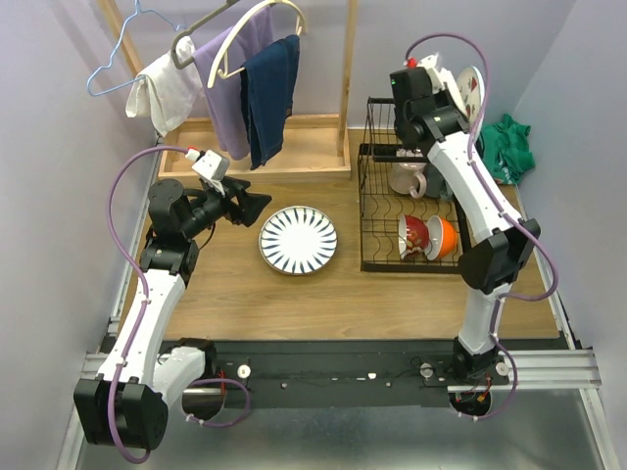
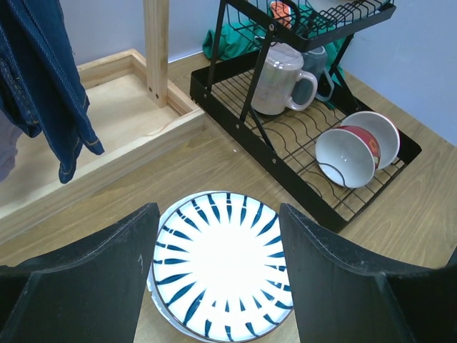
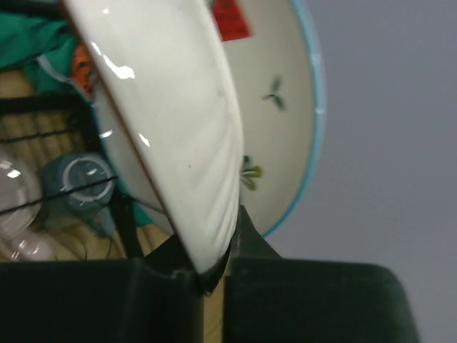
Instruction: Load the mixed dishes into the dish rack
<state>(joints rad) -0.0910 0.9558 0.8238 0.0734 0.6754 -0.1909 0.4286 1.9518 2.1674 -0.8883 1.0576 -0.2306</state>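
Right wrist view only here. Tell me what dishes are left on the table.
Observer: One dish: the striped plate, flat on the table, left of the dish rack.
Operator: Report the other arm.
Observer: The left pincer is open and empty, pointed at that plate.
Operator: I have a white dish in the right pincer. Give me the lower tier's near end.
Observer: A red bowl and an orange bowl stand there on edge.

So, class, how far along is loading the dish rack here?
Done: the pale mug, red bowl and orange bowl sit low in the dish rack. In hand: the right claw pinches the rim of a white dish at the upper tier, beside the fruit-motif plate. Remaining: the striped plate lies on the table, ahead of the open left claw.
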